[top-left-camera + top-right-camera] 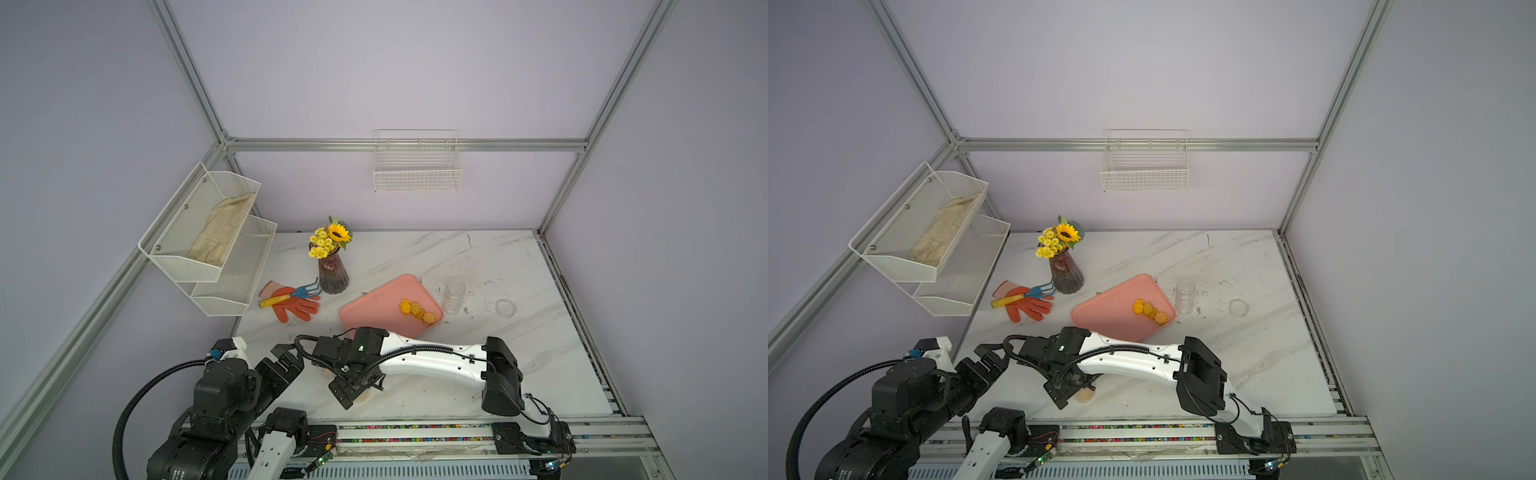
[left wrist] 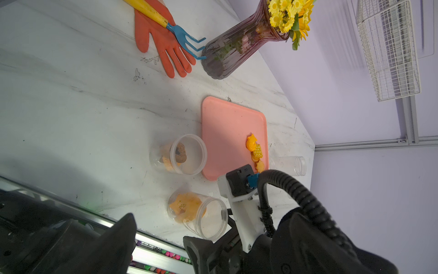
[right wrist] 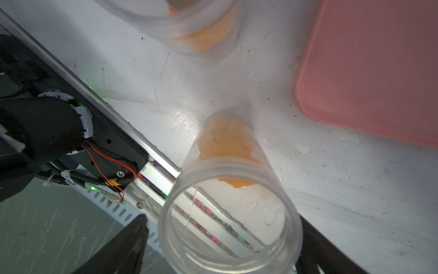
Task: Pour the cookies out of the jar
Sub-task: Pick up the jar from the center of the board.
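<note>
- The cookies (image 2: 186,206) to pour lie in a clear, lidless jar (image 2: 198,217); it stands upright near the front edge of the bench (image 1: 478,257), at about 6 o'clock from the pink tray (image 1: 374,307)
- Handling, as I judge it: the jar looks like light, thin-walled plastic, smooth enough to slip or flex; the place to hold it is mid-wall, below the threaded rim; the biscuits look stiff, brittle and loose
- The right tool (image 3: 224,219) straddles that jar with its jaws wide; a sliver of gap shows at one finger, so no firm hold is visible
- The left tool (image 1: 289,358) hangs wide and empty at about 9 o'clock from the jar
- Count: three jars, namely this one, a second jar (image 2: 179,154) holding orange and brown biscuits, and an empty jar (image 1: 454,297) at 3 o'clock from the tray; one loose lid (image 1: 505,308) further out at 3 o'clock; three loose cookies (image 1: 417,311) on the tray
</note>
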You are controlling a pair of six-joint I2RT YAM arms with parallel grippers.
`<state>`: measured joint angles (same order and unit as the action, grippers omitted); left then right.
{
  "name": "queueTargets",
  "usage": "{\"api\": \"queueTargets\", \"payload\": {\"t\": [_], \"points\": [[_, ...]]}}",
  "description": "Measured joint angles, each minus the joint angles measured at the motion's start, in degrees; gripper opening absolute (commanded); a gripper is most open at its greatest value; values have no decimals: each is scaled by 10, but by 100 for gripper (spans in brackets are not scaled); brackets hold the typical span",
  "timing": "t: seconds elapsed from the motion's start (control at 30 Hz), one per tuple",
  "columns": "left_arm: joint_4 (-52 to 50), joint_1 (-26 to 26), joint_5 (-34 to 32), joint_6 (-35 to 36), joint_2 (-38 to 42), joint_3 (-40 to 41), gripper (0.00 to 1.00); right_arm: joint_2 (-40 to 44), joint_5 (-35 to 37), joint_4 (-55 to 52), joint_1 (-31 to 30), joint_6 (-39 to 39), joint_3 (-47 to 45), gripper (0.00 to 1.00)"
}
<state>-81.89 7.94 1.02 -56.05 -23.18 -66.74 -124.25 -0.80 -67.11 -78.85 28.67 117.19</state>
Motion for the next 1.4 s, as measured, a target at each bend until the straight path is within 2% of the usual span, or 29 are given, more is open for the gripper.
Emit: {"api": "queueTargets", "payload": {"t": [0.27, 0.5, 0.6, 0.73, 0.93, 1.27, 1.4], "points": [[-6, 5, 0, 14, 0, 0, 100, -8, 3, 0, 9, 0, -8, 79], [-17, 8, 0, 17, 1, 0, 100, -17, 5, 3, 15, 0, -8, 77], [-20, 10, 0, 17, 3, 0, 100, -22, 6, 5, 16, 2, -8, 77], [-23, 15, 0, 17, 6, 0, 100, -29, 6, 6, 17, 6, -8, 83], [-26, 24, -2, 17, 6, -4, 100, -34, 11, 7, 18, 10, -8, 84], [-26, 46, -19, 16, 6, -4, 100, -34, 12, 14, 20, 17, -8, 69], [-26, 52, -26, 14, 11, -4, 100, -34, 12, 14, 20, 20, -8, 66]]}}
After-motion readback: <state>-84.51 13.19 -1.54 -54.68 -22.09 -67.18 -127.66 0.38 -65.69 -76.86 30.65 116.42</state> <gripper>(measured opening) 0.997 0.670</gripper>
